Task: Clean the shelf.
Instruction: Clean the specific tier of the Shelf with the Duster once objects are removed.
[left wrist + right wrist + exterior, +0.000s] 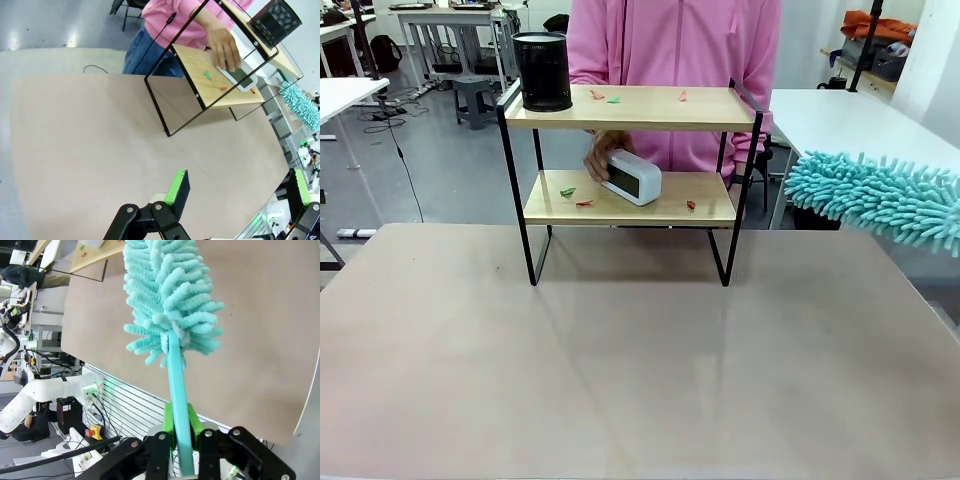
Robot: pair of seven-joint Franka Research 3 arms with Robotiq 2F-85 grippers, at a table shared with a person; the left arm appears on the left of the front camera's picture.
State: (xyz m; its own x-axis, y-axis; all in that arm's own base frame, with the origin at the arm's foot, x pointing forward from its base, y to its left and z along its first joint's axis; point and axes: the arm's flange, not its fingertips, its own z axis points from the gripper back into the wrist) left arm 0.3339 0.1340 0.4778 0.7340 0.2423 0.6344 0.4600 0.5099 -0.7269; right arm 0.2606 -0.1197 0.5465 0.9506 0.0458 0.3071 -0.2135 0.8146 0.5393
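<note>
The shelf point(640, 108) stands at the far edge of the surface point(620, 380), midway along, with coloured scraps point(567, 192) on both boards. Your right hand point(181, 432) is clamped on the handle of the teal duster point(880, 195), whose head hangs past the right edge, ready to sweep. Your left hand point(239, 189) gapes wide and empty near the front edge. The person's hand point(603, 152) grips the white clock point(634, 177) on the lower board, probably to clear your path.

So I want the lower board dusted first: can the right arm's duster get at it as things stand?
Probably not cleanly. The right hand grips the duster, which hangs beside the shelf, but the person's hand and a white clock occupy the lower board.
</note>
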